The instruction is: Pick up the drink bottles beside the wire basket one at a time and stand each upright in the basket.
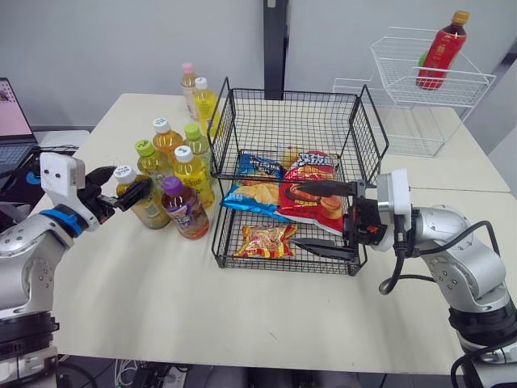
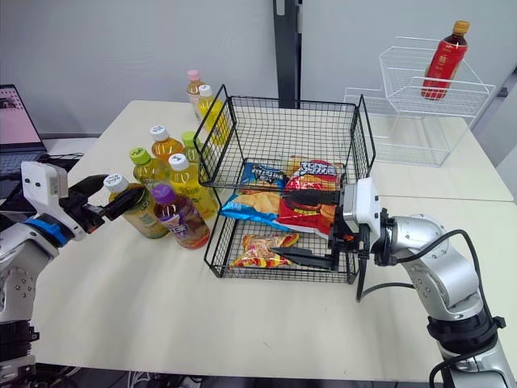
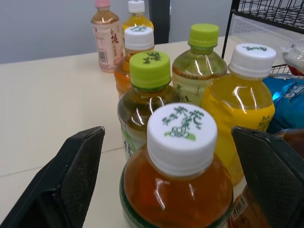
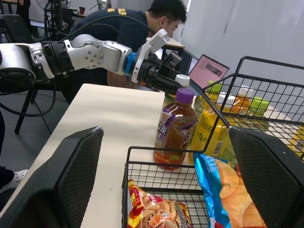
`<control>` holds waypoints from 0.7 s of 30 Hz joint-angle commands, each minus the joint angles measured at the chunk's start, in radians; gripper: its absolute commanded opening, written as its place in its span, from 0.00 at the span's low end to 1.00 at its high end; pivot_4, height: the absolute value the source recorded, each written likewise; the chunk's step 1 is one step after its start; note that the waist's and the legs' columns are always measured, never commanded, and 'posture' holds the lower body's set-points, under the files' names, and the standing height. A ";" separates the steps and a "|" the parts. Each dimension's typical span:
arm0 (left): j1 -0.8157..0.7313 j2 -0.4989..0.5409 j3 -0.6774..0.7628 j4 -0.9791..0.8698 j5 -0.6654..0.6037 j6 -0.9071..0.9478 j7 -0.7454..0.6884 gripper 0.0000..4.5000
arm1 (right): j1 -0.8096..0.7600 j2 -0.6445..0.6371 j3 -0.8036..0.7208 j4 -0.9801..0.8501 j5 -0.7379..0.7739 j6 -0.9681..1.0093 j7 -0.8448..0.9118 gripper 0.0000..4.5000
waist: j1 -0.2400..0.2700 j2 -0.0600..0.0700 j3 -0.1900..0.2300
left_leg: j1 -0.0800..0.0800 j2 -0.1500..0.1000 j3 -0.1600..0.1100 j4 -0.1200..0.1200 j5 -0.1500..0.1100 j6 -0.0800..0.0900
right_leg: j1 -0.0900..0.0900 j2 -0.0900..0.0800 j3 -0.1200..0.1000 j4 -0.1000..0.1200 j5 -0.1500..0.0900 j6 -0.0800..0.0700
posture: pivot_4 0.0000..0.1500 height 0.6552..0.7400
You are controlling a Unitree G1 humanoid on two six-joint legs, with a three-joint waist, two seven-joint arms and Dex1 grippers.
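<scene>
Several drink bottles stand upright in a cluster left of the black wire basket [image 1: 291, 99]. Nearest me is a white-capped amber tea bottle [image 3: 178, 175], with a purple-capped bottle [image 1: 185, 209] and a yellow white-capped bottle [image 1: 193, 175] beside it. My left gripper [image 1: 119, 186] is open, one finger on each side of the tea bottle's neck with gaps between. My right gripper [image 1: 323, 218] is open at the basket's front right, its fingers [image 1: 319, 188] reaching across the wire front. The basket holds snack bags [image 1: 311, 194] on its lower level.
Green-capped bottles [image 1: 150, 160], an orange one [image 1: 166, 137], a pink-capped one [image 1: 188, 79] and a yellow one [image 1: 204, 101] stand farther back. A white wire basket [image 1: 404, 81] with a red bottle [image 1: 440, 50] is at the back right. A laptop [image 1: 12, 113] sits left. A person [image 4: 142, 21] is beyond the table.
</scene>
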 commanded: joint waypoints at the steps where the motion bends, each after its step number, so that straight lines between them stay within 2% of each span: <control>1: -0.015 0.014 0.012 0.004 0.014 -0.028 -0.012 0.79 | 0.004 -0.005 -0.029 -0.043 0.016 -0.009 -0.013 1.00 | 0.000 0.000 0.000 | 0.000 0.000 0.000 0.000 0.000 0.000 | 0.000 0.000 0.000 0.000 0.000 0.000 | 1.00 1.00; 8: -0.018 0.007 0.013 0.017 0.022 -0.033 -0.027 0.34 | 0.002 -0.008 -0.029 -0.042 0.019 -0.010 -0.015 1.00 | 0.000 0.000 0.000 | 0.000 0.000 0.000 0.000 0.000 0.000 | 0.000 0.000 0.000 0.000 0.000 0.000 | 1.00 1.00; 9: -0.017 0.007 0.014 0.017 0.022 -0.034 -0.029 0.30 | 0.001 -0.008 -0.029 -0.042 0.018 -0.012 -0.014 1.00 | 0.000 0.000 0.000 | 0.000 0.000 0.000 0.000 0.000 0.000 | 0.000 0.000 0.000 0.000 0.000 0.000 | 1.00 1.00; 13: -0.009 0.007 0.024 0.013 0.021 -0.032 -0.032 0.30 | 0.000 -0.007 -0.026 -0.041 0.016 -0.016 -0.010 1.00 | 0.000 0.000 0.000 | 0.000 0.000 0.000 0.000 0.000 0.000 | 0.000 0.000 0.000 0.000 0.000 0.000 | 1.00 1.00; 17: 0.023 0.027 0.082 -0.058 -0.036 0.000 -0.064 0.30 | 0.003 -0.006 -0.022 -0.044 0.014 -0.023 -0.005 1.00 | -0.002 0.000 0.000 | 0.000 0.000 0.000 0.000 0.000 0.000 | 0.000 0.000 0.000 0.000 0.000 0.000 | 1.00 1.00; 21: 0.027 0.100 0.163 -0.123 -0.085 0.058 -0.084 0.30 | 0.003 -0.001 -0.025 -0.048 0.021 -0.023 -0.009 1.00 | -0.001 -0.007 0.007 | -0.001 0.000 -0.001 0.000 0.000 0.000 | -0.001 0.000 -0.001 0.000 0.000 0.000 | 1.00 1.00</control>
